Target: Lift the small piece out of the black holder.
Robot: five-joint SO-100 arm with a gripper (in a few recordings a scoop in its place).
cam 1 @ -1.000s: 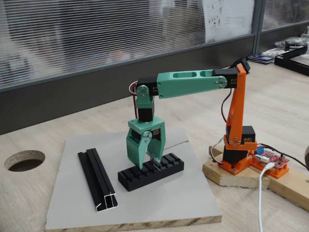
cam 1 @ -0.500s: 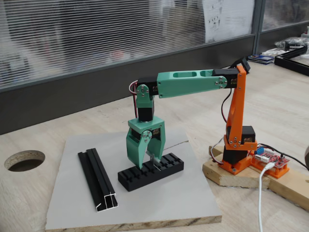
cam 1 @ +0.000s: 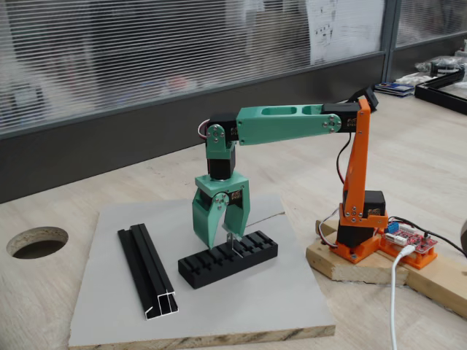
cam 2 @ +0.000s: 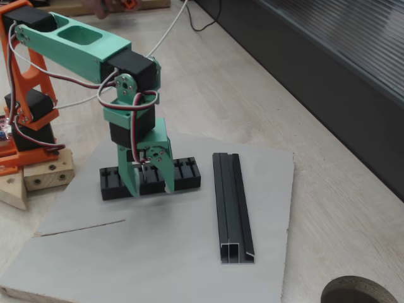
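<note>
in both fixed views the green fingers (cam 1: 221, 235) (cam 2: 150, 182) point straight down at mid-frame over the slotted black holder (cam 1: 228, 259) (cam 2: 189, 173), open around the small piece (cam 1: 230, 243), which shows as a thin grey strip standing upright just above the holder's slots. the holder sits on a grey board (cam 1: 241, 310) (cam 2: 164, 252) on the desk (cam 1: 44, 292), with a long black rail (cam 1: 148, 270) (cam 2: 232, 205) lying apart from it.

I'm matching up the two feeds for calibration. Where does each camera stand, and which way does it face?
A fixed view: low in front of the grey board, facing the blinds; whole arm shows, orange base at right, gripper over the black holder.
Another fixed view: higher, on the opposite side, looking down; base at left, gripper nearer.
Shared: holder, board, black channel rail and the table's round hole.
</note>
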